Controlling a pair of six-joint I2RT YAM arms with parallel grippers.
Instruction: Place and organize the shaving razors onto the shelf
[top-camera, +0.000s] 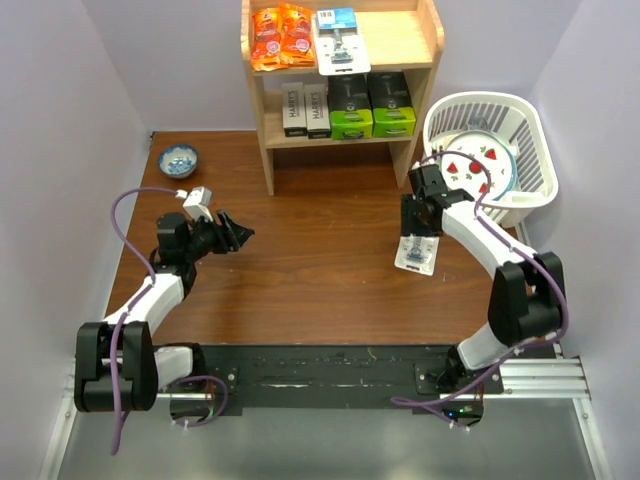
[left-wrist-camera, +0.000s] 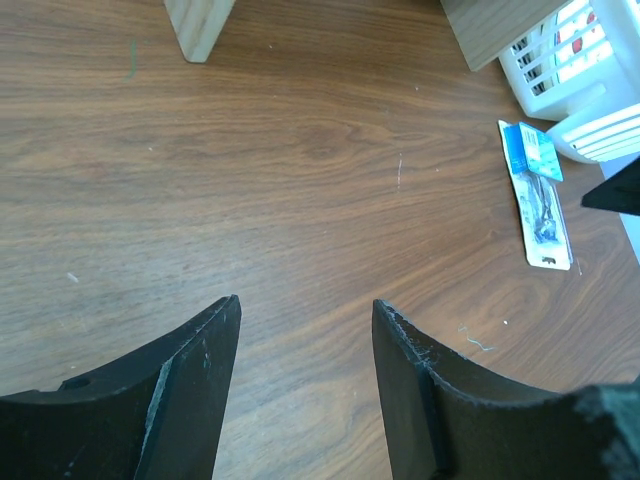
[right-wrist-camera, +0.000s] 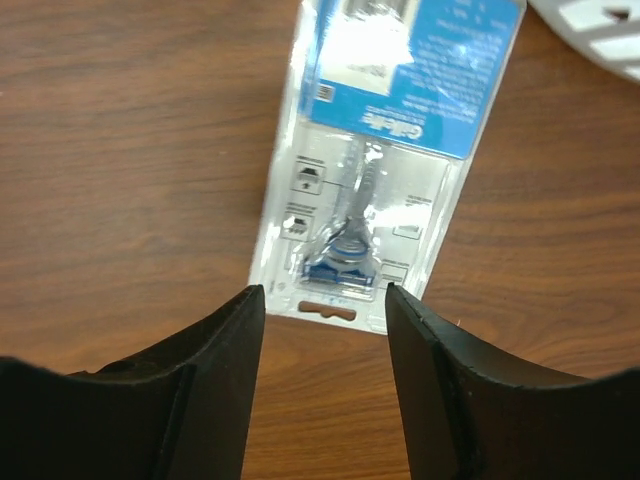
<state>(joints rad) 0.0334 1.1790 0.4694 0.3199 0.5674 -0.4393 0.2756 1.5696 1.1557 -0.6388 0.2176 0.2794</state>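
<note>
Blue bowl (top-camera: 179, 158): stands at the far left of the table (top-camera: 320, 290), close behind the left arm's wrist; no part in the task.
Left gripper (left-wrist-camera: 305, 310): fingers spread, nothing between them. It hangs low over bare wood, well apart from any pack, judged parked out of the way.
Shelf (top-camera: 405, 38): centre rear.
Top board: orange snack packets (top-camera: 282, 37) on the left, one blister card (top-camera: 338, 45) flat just beside them, bare wood to its right.
Lower board: two HARRY'S boxes (top-camera: 293, 108) on the left, two black boxes with lime-green ends (top-camera: 350, 105) alongside, fronts in one row.
Right gripper (right-wrist-camera: 325, 290): fingers parted, nothing held. It points down at the razor end of the loose card, judged lined up for a pick.
Loose blister card (right-wrist-camera: 370, 180): flat on the table, right of centre, near the basket; the one pack not yet shelved.
White basket (top-camera: 530, 150): far right, holding a plate.
Likely destination: the free space on the top board, beside the matching card.
</note>
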